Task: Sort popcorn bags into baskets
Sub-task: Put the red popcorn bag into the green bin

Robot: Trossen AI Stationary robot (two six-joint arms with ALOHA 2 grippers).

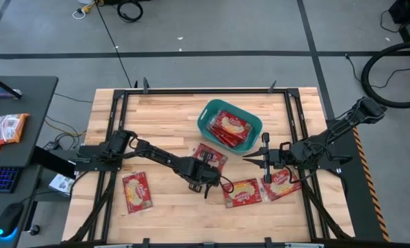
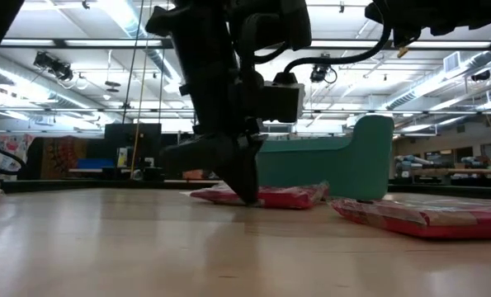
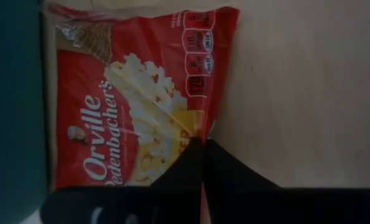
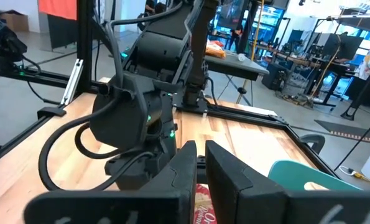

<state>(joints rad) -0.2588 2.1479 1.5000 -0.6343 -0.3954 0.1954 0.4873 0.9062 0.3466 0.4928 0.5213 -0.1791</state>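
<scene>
Several red popcorn bags lie flat on the wooden table: one at the near left [image 1: 137,191], one in the middle [image 1: 210,157], two at the near right [image 1: 242,191] [image 1: 280,186]. More bags fill the teal basket [image 1: 206,117] at the far centre. My left gripper [image 1: 207,171] is shut on the middle bag [image 3: 135,106], which shows in the low view [image 2: 290,196] in front of the basket [image 2: 344,161]. My right gripper [image 1: 249,157] hovers level to the right of that bag, fingers almost together around nothing [image 4: 200,158]. My left gripper pinches the middle bag between its two fingers [image 3: 188,158] at the long edge [image 3: 209,124] that faces away from the basket, about halfway along it. The fingers slant down from above near the middle of the table. The bag lies flat on the table.
A steel frame [image 1: 191,90] runs along the table's edges. Bare wood lies between the near-left bag and the near-right ones. A side desk [image 1: 18,89] with a keyboard, a mouse and packets stands left of the table. Cables lie on the floor beyond the far edge.
</scene>
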